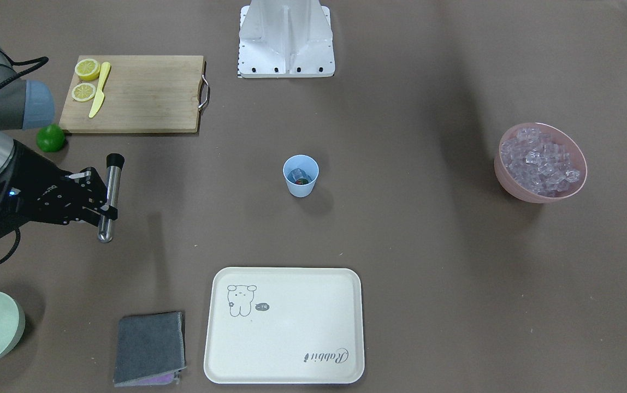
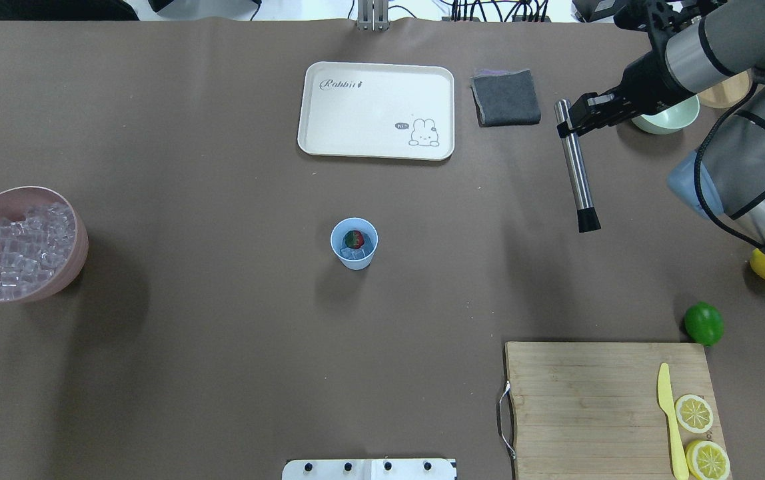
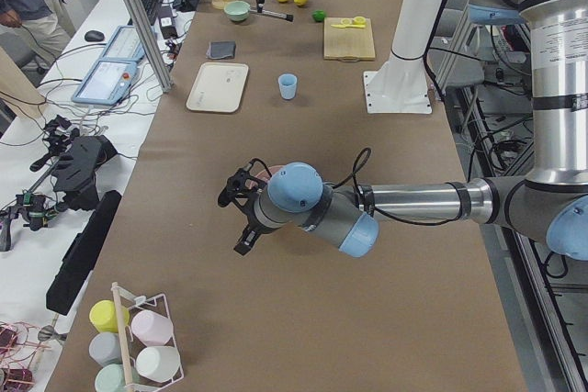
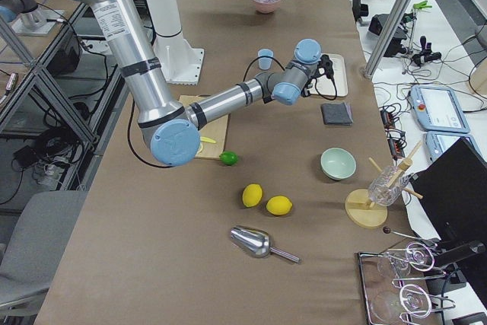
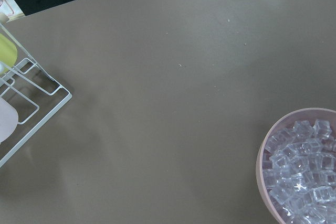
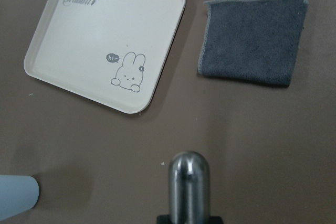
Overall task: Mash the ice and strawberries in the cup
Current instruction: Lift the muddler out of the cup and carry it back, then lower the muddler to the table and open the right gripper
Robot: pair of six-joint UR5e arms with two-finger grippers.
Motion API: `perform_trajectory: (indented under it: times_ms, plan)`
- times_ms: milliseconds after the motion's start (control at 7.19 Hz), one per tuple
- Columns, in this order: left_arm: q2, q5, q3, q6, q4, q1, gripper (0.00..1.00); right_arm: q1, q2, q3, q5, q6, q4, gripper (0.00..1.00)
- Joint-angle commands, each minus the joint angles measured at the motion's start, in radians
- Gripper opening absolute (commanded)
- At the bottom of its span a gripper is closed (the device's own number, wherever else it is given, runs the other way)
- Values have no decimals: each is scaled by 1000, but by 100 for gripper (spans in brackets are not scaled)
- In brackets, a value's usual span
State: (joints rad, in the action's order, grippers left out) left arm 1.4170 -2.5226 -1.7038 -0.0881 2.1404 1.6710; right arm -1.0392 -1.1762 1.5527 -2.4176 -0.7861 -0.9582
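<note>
The right end effector (image 1: 105, 208) is clenched on a steel muddler (image 1: 110, 185), gripping it close to the rounded bare-metal end so that most of the shaft and the black-capped end project free. This grip leaves, by judgement, the length needed to reach the bottom of a vessel. The tool is carried clear of the bench (image 1: 401, 245), as its separate shadow shows, and appears nearer level than upright, so it would have to be swung tip-down before any further pressing. Well apart from it, near the middle of the bench, stands the cup (image 2: 354, 243), upright and open, with the strawberry (image 2: 354, 237) and the ice (image 2: 356, 254) already inside: loading appears done, mashing too. The cup stands alone, which leaves room for a vertical approach, but being light and unheld it might slide or tip under an off-centre push. The left end effector (image 3: 241, 213), seen only from the side, hovers by the pink bowl (image 2: 81, 257) of spare cubes at the bench's end, and is wide open.
</note>
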Motion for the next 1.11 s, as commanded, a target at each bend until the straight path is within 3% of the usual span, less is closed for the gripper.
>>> perform_trajectory:
  times_ms: [0,278,556,974]
  plan:
    - [29,2,-7,4,-2,1,97,16,-9,-43,12,-2,-17,0]
    - [71,14,0,2,-5,-1,97,-20,-17,-112,15,14,-43,0]
    - [94,15,1,2,-5,-4,97,-91,-34,-241,-24,224,-45,0]
    - [109,18,1,4,-8,-4,97,-99,-59,-263,-21,217,-42,0]
